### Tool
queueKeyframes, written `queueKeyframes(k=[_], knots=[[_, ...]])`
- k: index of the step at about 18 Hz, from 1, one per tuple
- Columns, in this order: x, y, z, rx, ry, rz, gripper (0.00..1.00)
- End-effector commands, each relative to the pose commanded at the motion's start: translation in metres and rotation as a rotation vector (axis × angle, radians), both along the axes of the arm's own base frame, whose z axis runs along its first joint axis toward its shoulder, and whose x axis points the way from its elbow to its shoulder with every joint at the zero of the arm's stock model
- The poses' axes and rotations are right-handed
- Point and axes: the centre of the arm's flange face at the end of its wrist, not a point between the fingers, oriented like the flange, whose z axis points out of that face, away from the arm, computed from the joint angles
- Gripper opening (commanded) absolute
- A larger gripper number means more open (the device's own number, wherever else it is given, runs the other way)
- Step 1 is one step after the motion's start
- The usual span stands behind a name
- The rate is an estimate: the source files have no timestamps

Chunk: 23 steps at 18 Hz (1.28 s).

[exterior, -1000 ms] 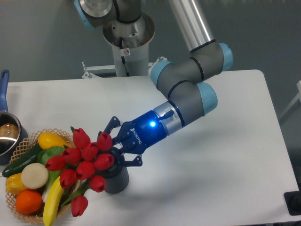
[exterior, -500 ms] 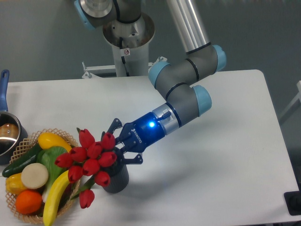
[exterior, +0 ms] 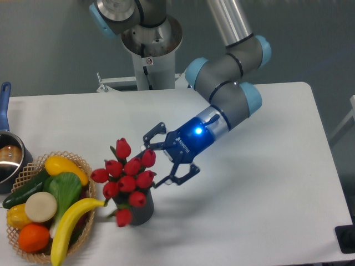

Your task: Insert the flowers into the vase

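Note:
The flowers (exterior: pixel 126 178), a bunch of red tulip buds, stand with their stems down in the vase (exterior: pixel 140 212), a short dark grey cylinder on the white table. One bud droops over the vase's left rim. My gripper (exterior: pixel 161 160) sits just right of the buds and slightly above the vase. It is open, its dark fingers (exterior: pixel 178 178) spread apart with nothing between them. The stems are hidden by the buds.
A woven basket (exterior: pixel 83 230) of fruit with a banana (exterior: pixel 69 223), a squash and an orange stands left of the vase, almost touching it. A pot (exterior: pixel 8 158) with a blue handle sits at the far left edge. The arm's base post (exterior: pixel 148 52) is behind.
The gripper has let go of the flowers, opened and drawn back to the right. The bunch has swung upright and settled in the vase, off the basket.

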Motion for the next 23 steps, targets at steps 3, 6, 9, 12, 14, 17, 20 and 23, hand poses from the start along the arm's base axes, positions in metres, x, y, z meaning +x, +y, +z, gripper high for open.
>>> queueKeyframes(k=[3,6,9,12,14,17,20,23], knots=[[-0.008,-0.027,0.03,-0.077,0.091,0.067,1.0],[-0.026,-0.044,0.047,-0.216,0.204,0.135,1.0],[-0.049,-0.055,0.056,-0.359,0.308,0.194,1.0],[-0.067,-0.057,0.068,-0.487,0.394,0.241,1.0],[-0.086,-0.063,0.073,-0.627,0.474,0.292,1.0],[-0.114,-0.063,0.072,-0.815,0.568,0.335,1.0],[-0.119,-0.042,0.057,-1.006,0.627,0.3,1.0],[-0.115,-0.026,0.046,-1.088,0.67,0.285,1.0]])
